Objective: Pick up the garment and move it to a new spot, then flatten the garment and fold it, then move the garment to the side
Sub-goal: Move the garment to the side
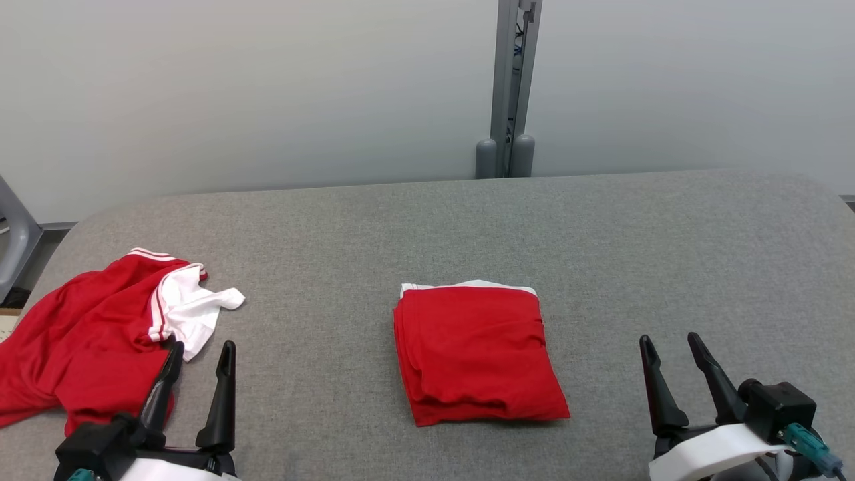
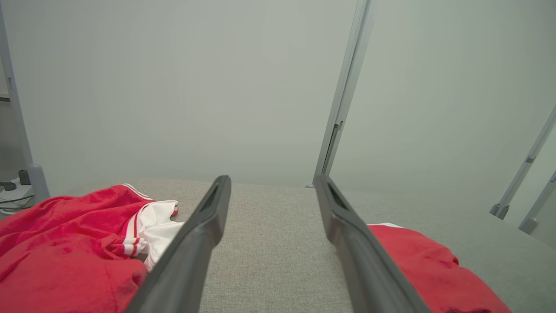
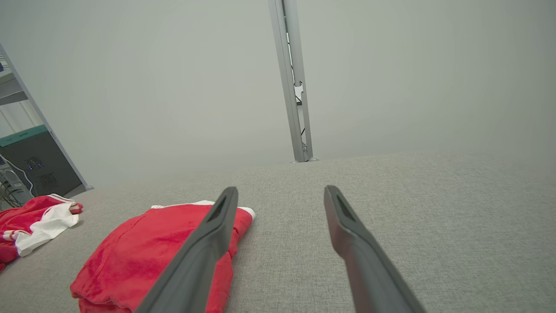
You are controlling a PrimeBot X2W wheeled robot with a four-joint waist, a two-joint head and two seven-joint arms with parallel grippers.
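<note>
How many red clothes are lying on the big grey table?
2. A folded red garment lies in the middle of the grey table. A crumpled red and white garment lies at the robot's left, near the open left pincer. None looks hidden.

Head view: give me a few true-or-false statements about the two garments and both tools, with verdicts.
1. The folded garment lies near the middle of the table. True.
2. The left tool is clamped on the crumpled garment. False: it is open and holds nothing.
3. The right tool is open and empty. True.
4. The crumpled garment lies on the robot's right. False: it lies on the left.
</note>
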